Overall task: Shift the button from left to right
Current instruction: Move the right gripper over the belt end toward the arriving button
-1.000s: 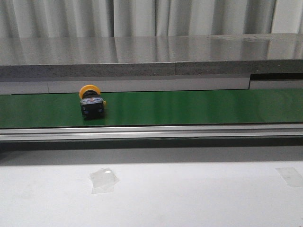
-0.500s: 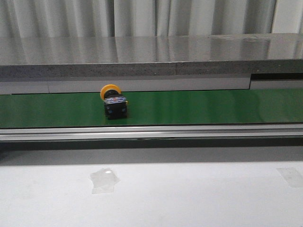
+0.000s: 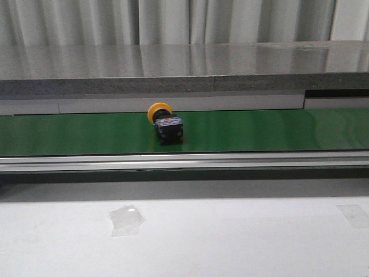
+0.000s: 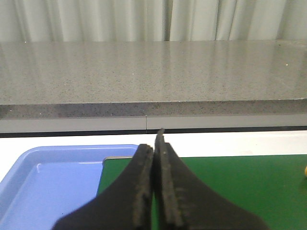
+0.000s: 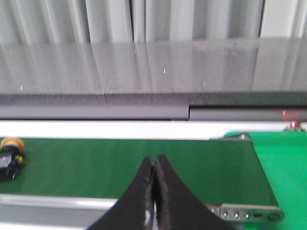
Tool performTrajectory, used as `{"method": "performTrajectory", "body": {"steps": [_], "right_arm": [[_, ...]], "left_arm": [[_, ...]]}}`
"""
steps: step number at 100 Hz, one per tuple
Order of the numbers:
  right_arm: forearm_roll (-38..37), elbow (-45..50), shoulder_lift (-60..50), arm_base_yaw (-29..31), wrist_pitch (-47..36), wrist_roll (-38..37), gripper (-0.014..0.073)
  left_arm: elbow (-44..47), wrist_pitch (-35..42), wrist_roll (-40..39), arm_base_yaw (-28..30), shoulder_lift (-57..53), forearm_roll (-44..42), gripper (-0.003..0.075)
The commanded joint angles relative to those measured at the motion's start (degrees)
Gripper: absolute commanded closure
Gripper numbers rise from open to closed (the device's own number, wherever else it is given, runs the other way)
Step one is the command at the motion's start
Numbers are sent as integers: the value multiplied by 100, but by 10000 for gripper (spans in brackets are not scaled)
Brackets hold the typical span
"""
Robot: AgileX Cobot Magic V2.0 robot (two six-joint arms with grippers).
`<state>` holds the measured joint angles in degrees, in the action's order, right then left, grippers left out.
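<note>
The button (image 3: pixel 165 124), a yellow-orange cap on a black boxy body, lies on its side on the green conveyor belt (image 3: pixel 259 130), a little left of the middle in the front view. It also shows in the right wrist view (image 5: pixel 9 154) at the belt's far left, and a yellow sliver of it (image 4: pixel 305 169) shows in the left wrist view. My left gripper (image 4: pixel 156 143) is shut and empty over the belt's left end. My right gripper (image 5: pixel 154 165) is shut and empty before the belt's right end. Neither gripper shows in the front view.
A blue tray (image 4: pixel 43 182) sits beside the belt's left end. A grey stone ledge (image 3: pixel 184 69) runs behind the belt. A metal rail (image 3: pixel 184 161) borders its front edge. The belt's right end has a metal cap (image 5: pixel 249 211). The white table (image 3: pixel 230 236) carries tape patches (image 3: pixel 125 219).
The button has travelled to the right along the belt, from the left part toward the middle. Its pose is about the same.
</note>
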<state>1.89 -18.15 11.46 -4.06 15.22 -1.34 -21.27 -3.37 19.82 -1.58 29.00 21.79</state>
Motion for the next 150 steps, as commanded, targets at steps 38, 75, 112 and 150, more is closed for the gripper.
{"method": "performTrajectory", "body": {"steps": [38,75,112,150], "right_arm": [[20,-2547,2823,-16,2486,22,659],[435,-2681,3352,-16,2442,22,656],[460,-2687,3402,-16,2466,27,189],[504,-3195,4427,-16,2612,381,91]], "left_arm": [[-165,461,-13,-41,15,66,740],[-165,461,-13,-41,15,66,740],[-165,461,-13,-41,15,66,740],[-165,461,-13,-41,15,66,740]]}}
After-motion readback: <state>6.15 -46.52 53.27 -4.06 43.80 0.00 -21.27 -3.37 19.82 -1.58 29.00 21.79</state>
